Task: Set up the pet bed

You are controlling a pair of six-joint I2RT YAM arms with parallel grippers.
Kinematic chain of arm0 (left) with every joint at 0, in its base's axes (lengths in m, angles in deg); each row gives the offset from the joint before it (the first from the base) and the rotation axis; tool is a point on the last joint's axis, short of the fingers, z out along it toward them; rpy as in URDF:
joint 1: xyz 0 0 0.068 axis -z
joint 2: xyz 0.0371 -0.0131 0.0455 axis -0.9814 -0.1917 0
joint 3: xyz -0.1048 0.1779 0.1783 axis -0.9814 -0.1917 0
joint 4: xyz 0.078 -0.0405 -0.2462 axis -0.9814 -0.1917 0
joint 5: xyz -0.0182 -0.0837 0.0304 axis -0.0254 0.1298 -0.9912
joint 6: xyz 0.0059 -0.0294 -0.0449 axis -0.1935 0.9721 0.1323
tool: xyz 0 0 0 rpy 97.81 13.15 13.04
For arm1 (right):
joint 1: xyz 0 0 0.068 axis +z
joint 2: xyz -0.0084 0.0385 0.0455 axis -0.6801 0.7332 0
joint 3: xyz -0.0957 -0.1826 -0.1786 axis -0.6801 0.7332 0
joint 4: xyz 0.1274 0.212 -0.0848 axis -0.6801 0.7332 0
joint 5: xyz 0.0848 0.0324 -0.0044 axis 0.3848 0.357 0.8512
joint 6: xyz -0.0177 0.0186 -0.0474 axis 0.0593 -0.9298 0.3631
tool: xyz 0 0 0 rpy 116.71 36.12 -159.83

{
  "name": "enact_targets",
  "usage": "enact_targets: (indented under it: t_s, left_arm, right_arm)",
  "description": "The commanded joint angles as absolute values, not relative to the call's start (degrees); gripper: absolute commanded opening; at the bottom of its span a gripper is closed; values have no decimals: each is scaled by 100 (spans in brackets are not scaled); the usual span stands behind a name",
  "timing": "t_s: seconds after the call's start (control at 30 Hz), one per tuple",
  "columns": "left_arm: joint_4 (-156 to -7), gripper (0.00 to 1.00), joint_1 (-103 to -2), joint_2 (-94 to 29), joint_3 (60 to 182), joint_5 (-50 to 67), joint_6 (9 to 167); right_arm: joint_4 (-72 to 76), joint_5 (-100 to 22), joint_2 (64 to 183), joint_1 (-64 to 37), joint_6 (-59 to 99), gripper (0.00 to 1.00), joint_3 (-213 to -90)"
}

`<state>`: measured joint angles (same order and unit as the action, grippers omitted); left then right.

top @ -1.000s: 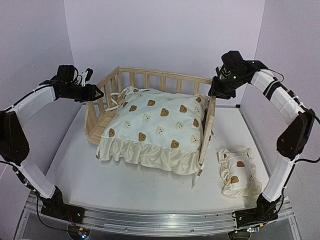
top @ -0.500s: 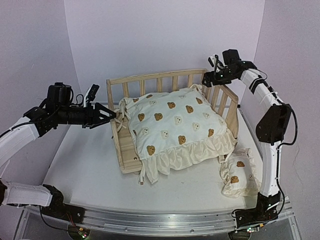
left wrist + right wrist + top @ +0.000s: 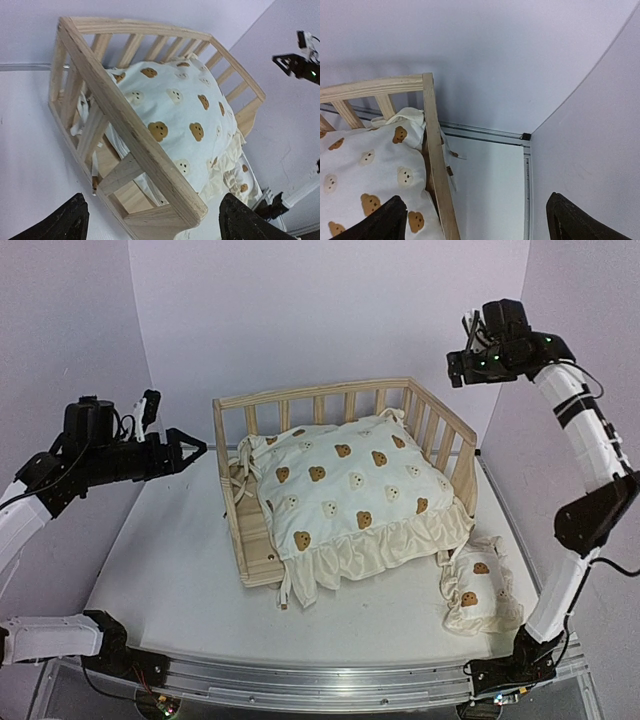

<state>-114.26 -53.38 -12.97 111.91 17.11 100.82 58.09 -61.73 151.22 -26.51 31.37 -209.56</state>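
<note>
Top external: pet bed (image 3: 340, 400) between left gripper (image 3: 176, 426) and right gripper (image 3: 460, 355), untouched.

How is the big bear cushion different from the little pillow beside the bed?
The cushion is much larger than the pillow. The cushion lies in the pet bed, its frilled edge hanging over the open front; the pillow lies on the table, outside the right rail. Both are cream with a bear print.
</note>
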Motion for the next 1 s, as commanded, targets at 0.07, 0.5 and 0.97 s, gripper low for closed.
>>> enact_targets:
  t_s: [0.07, 0.5, 0.97]
  left_arm:
    - [-10756, 85, -5394, -879, 10631, 869, 10498]
    - [-9900, 65, -5455, -331, 8731, 1424, 11004]
    - [-9388, 66, -5462, -12, 8190, 2524, 10769]
  right_arm:
    - [6419, -6580, 13743, -357, 2134, 98, -19336]
    - [2584, -4473, 14067, 3128, -938, 58, -15996]
    - [1872, -7245, 15149, 3593, -2747, 38, -15349]
